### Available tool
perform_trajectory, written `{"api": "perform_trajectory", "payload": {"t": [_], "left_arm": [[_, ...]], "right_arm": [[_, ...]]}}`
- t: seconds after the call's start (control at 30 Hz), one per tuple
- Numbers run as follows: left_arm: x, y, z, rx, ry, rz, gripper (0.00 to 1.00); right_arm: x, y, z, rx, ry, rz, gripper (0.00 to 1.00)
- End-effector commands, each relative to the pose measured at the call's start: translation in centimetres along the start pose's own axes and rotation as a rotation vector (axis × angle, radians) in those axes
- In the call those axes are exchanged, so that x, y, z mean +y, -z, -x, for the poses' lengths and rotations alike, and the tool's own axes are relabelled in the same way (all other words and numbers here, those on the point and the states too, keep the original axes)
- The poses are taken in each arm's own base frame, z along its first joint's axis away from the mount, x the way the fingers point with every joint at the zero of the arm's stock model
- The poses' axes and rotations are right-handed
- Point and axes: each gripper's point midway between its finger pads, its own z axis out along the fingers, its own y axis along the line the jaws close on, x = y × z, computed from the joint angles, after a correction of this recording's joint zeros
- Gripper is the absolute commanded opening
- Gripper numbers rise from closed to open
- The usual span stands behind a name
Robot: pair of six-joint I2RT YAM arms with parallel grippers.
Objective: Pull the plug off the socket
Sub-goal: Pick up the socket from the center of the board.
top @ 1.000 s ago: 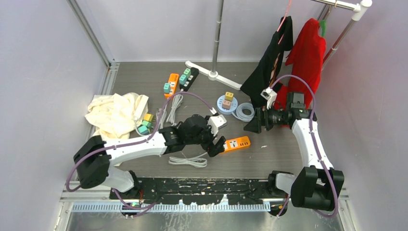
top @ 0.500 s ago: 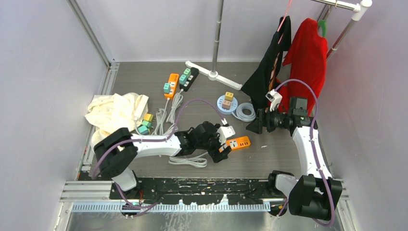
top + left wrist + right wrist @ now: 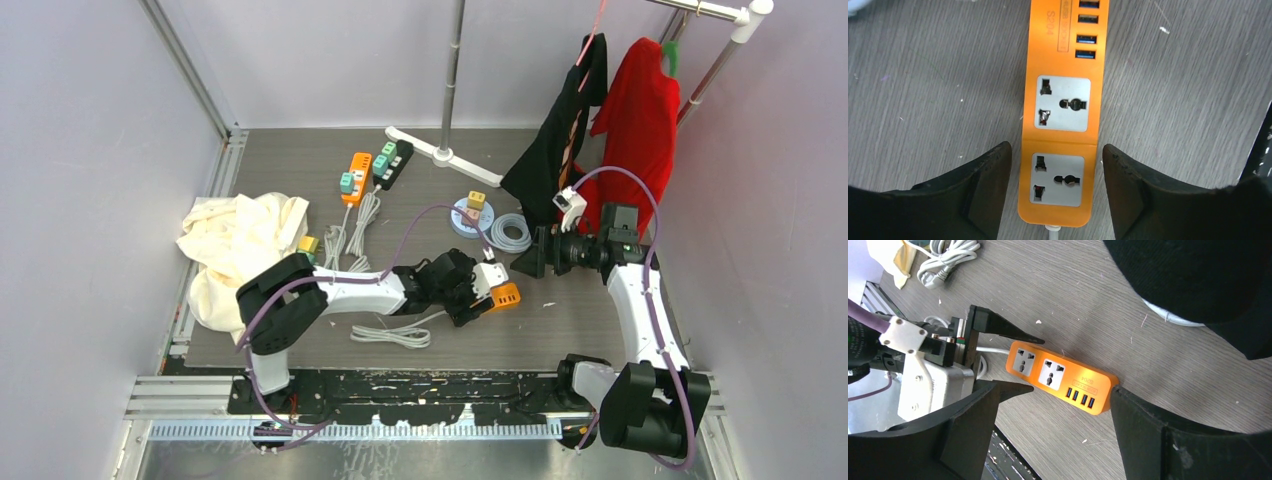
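– Counting the power strips from above, how many do we find?

– We find three. A far orange strip (image 3: 361, 165) and a black strip (image 3: 400, 155) lie side by side toward the back of the table (image 3: 600, 320). A near orange strip (image 3: 503, 294) lies close to the middle, at the tip of the left arm. One green plug (image 3: 347, 182) sits on the far orange strip, and two more sit on the black one. We also count two arms and two hanging garments, one black (image 3: 560, 130) and one red (image 3: 640, 110).

– What do the wrist views add?

– The overhead view hides most of the near strip under the left wrist. The left wrist view shows its face: two sockets (image 3: 1063, 103) on pale plates, their holes open, four blue USB ports (image 3: 1086, 40) in a row, and a white cord (image 3: 1052, 230) leaving the near end. The right wrist view shows the whole casing lying flat on the wood-grain surface.

– How do the pincers stand?

– The left gripper (image 3: 1057, 155) straddles the cord-end socket with its jaws parted. A sliver of table shows between each of its fingers (image 3: 983, 185) and the casing, so we see no contact. The right gripper (image 3: 1053, 387) hovers near the USB end, spread wide and holding nothing.
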Motion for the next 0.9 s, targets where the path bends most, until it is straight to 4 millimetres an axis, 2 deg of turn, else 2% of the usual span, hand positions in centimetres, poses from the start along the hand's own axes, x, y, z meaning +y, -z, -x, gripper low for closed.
{"api": "perform_trajectory", "payload": {"t": [0.0, 0.17, 0.23, 0.33, 0.43, 0.47, 0.67, 0.87], "left_arm": [[0.6, -0.2, 0.4, 0.007, -0.037, 0.023, 0.66], [0.6, -0.4, 0.0, 0.024, -0.043, 0.025, 0.59], [0.7, -0.5, -0.2, 0.029, -0.042, 0.026, 0.53], [0.7, -0.3, 0.1, 0.027, -0.047, 0.028, 0.35], [1.1, 0.6, 0.8, 0.009, -0.057, 0.052, 0.07], [1.3, 1.1, 1.3, -0.008, -0.057, 0.066, 0.01], [3.3, 5.6, 3.8, -0.098, -0.005, 0.201, 0.0], [5.6, 10.7, 3.4, -0.069, 0.101, 0.34, 0.0]], "right_arm": [[0.4, 0.2, 1.2, -0.042, 0.018, 0.022, 0.85], [0.3, 0.1, 1.1, -0.038, 0.008, 0.026, 0.85], [0.3, 0.1, 1.0, -0.037, 0.005, 0.028, 0.85], [0.2, 0.0, 1.0, -0.034, -0.004, 0.031, 0.85], [0.1, -0.1, 1.0, -0.032, -0.011, 0.035, 0.85], [0.1, -0.1, 1.0, -0.031, -0.012, 0.039, 0.85], [-0.1, 0.0, 1.0, -0.032, -0.022, 0.034, 0.85], [-0.2, -0.1, 0.9, -0.031, -0.03, 0.034, 0.84]]}}
